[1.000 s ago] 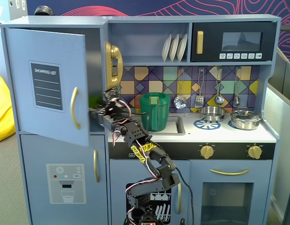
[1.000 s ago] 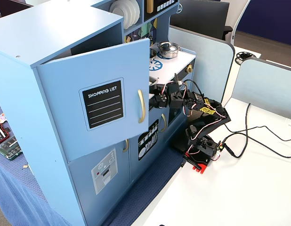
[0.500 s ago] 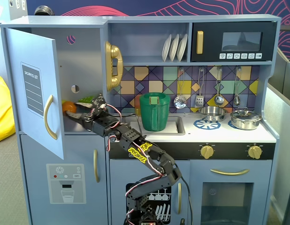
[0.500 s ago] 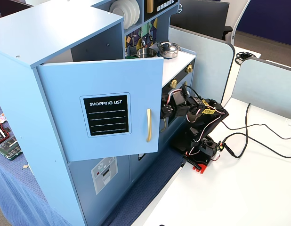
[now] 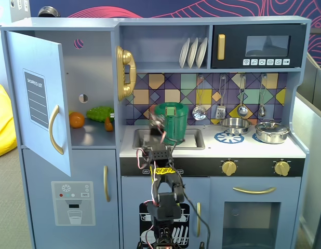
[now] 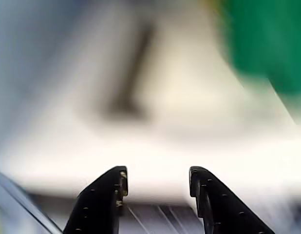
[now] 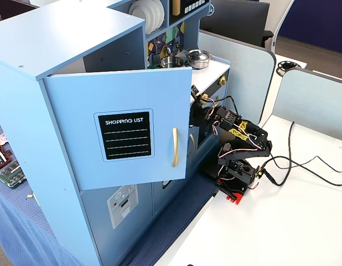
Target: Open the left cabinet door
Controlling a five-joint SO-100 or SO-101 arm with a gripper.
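Note:
The left cabinet door (image 5: pixel 38 98) with the black "SHOPPING LIST" panel stands swung wide open on its left hinge, its gold bar handle (image 5: pixel 55 129) free. It also shows in a fixed view (image 7: pixel 118 133), with the handle (image 7: pixel 174 147) at its right edge. My gripper (image 5: pixel 158 126) is over the front of the counter by the sink (image 5: pixel 191 139), well to the right of the door and apart from it. In the wrist view the gripper (image 6: pixel 158 175) is open and empty, with the blurred white counter beyond it.
The open compartment holds an orange (image 5: pixel 76 120) and a green toy vegetable (image 5: pixel 99 113). A green pitcher (image 5: pixel 171 116) stands in the sink behind the gripper. Below is the ice-dispenser door (image 5: pixel 72 202). The arm's base (image 7: pixel 237 177) sits on the white table, cables trailing right.

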